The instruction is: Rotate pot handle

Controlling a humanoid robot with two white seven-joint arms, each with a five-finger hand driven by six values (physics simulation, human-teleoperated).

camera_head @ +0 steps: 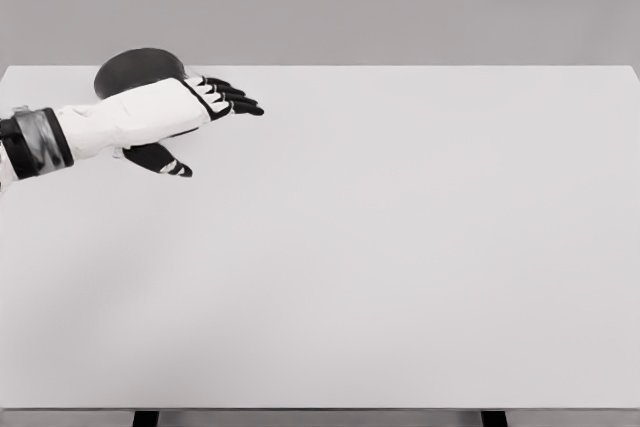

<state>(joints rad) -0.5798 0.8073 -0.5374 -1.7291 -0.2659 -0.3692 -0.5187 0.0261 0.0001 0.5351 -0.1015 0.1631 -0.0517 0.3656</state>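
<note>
The dark pot (135,67) sits at the far left corner of the white table (400,247), mostly hidden behind the left hand (170,117), whose fingers (235,99) lie stretched out and slightly apart, thumb hanging below, clamped on nothing. No handle shows, so whether the palm touches it cannot be told. To turn it well, I judge the hand should locate the handle, curl firmly around it, then sweep slowly about the pot's centre.

One head camera — looking down across the white table (400,267).
</note>
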